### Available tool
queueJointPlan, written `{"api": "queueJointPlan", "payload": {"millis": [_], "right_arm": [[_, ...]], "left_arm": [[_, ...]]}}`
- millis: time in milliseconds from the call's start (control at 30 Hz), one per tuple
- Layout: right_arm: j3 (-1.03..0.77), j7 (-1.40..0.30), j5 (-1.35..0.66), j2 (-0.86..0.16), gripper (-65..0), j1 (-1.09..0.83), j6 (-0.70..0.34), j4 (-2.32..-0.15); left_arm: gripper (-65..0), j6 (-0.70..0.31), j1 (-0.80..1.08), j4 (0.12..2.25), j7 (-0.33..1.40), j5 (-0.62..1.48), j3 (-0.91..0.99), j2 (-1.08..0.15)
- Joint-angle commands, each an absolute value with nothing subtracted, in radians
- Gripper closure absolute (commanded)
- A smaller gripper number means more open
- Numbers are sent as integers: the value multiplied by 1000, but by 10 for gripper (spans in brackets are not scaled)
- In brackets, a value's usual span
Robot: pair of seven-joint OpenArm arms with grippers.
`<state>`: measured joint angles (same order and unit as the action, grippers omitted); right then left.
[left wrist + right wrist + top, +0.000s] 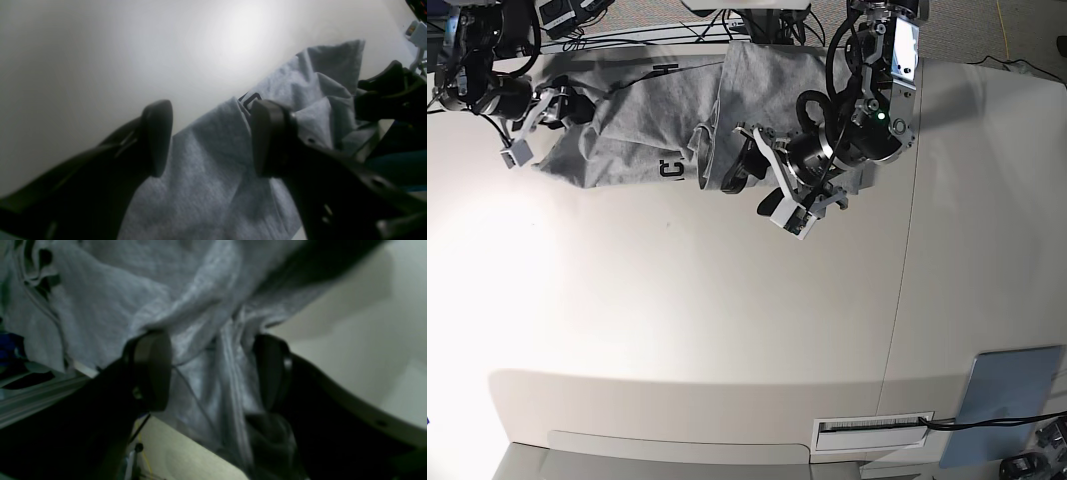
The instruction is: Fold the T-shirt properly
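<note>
A: T-shirt (642,125) lies bunched along the tabletop (677,300) far edge, long axis left-right.

B: Left pincer (208,140) spread over its near hem; right pincer (213,370) spread, cloth between its jaws. Right nearer.

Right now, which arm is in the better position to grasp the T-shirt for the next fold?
Probably the right. The left gripper is open directly over a flat part of the T-shirt. The right gripper is also open, but its view shows bunched, hanging cloth with an edge between its fingers.
</note>
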<state>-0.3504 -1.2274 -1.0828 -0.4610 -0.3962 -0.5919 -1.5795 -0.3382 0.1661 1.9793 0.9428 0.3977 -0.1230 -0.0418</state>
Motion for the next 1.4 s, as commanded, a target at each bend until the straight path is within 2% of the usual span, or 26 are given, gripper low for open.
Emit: {"api": "queueJointPlan", "payload": {"millis": [0,67,167,200,333,467,600,733,900,1000,1033,1133,1200,1367], "right_arm": [[-352,-1225,-1052,-469,-364,-398,-583,-1588],[-352,-1192,-1006,-460,-253,-398,-584,-1588],[-352,-1148,-948,-457,-39,-398,-591,-1588],[-352,-1132,-925,-458,0,-398,-590,-1588],[-364,-1032,-835,-464,0,-399,-572,-1588],[-459,-970,-786,-484,0,-398,-550,-1588],[-558,-971,-781,-531,0,-398,-551,-1588],[-577,-997,-781,-563,0,-398,-554,-1588],[-577,-1008,-754,-562,0,-397,-667,-1588],[-577,-1021,-732,-562,0,-397,-685,-1588],[-577,-1021,-716,-562,-37,-397,-685,-1588],[-577,-1020,-675,-562,-219,-396,-684,-1588],[-577,-1021,-651,-562,-294,-397,-682,-1588],[-577,-1017,-581,-563,-301,-396,-598,-1588]], "left_arm": [[-378,-342,156,1998,921,394,-124,-37],[-377,-342,159,1998,921,357,-124,-37],[-377,-342,170,1998,920,320,-124,-37],[-378,-342,175,1998,920,313,-124,-37],[-378,-341,191,1998,920,291,-123,-50],[-378,-338,206,1998,917,291,-119,-88],[-378,-329,218,1998,916,292,-119,-113],[-378,-327,236,1998,905,291,-120,-114],[-378,-327,248,1997,891,291,-120,-114],[-377,-327,247,1998,891,291,-120,-114],[-378,-327,247,1997,891,291,-120,-114],[-377,-327,247,1997,891,291,-120,-114],[-377,-327,247,1997,891,291,-120,-114],[-377,-327,247,1997,891,291,-120,-114]]}}
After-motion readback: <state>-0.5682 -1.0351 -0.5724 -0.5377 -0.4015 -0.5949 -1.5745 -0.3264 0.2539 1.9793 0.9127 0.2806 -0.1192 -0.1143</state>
